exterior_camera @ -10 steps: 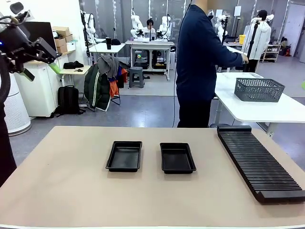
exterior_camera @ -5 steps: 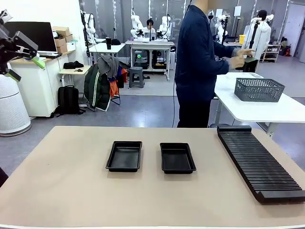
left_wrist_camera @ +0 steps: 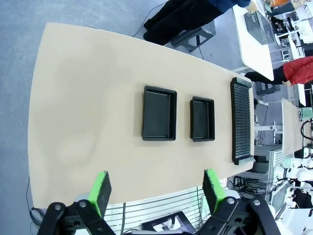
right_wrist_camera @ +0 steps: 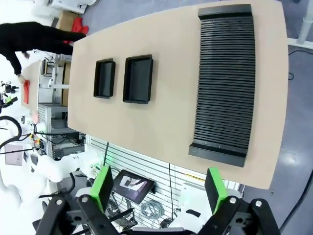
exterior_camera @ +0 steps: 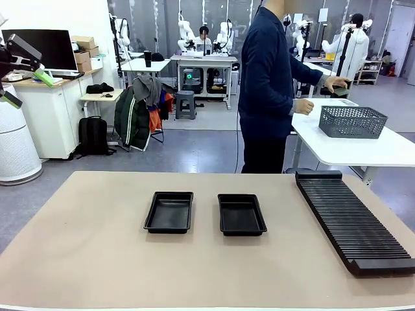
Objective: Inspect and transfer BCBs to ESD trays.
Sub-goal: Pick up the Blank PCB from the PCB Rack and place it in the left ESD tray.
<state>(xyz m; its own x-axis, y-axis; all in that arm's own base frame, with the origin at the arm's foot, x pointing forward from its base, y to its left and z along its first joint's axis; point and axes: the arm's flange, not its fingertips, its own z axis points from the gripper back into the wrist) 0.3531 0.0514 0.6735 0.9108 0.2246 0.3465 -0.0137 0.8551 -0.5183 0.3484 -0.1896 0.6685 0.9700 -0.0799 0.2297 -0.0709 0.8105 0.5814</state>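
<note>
- On the tan table [exterior_camera: 91,259], two black ESD trays [exterior_camera: 168,212] are sitting side by side near the middle, with a gap between them.
- A long ribbed rack [exterior_camera: 353,223] is lying to their right.
- The left gripper [left_wrist_camera: 157,182] is hovering high above the table, fingers spread wide and pinching nothing.
- The right gripper [right_wrist_camera: 157,180] is hanging equally spread and holding nothing.
- A person [exterior_camera: 266,84] is reaching one hand [exterior_camera: 337,82] over a side table, near a mesh basket [exterior_camera: 353,121].

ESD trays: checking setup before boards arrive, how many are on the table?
2: the left tray lies just left of centre, the right tray just right, apart; none seems hidden.
</note>
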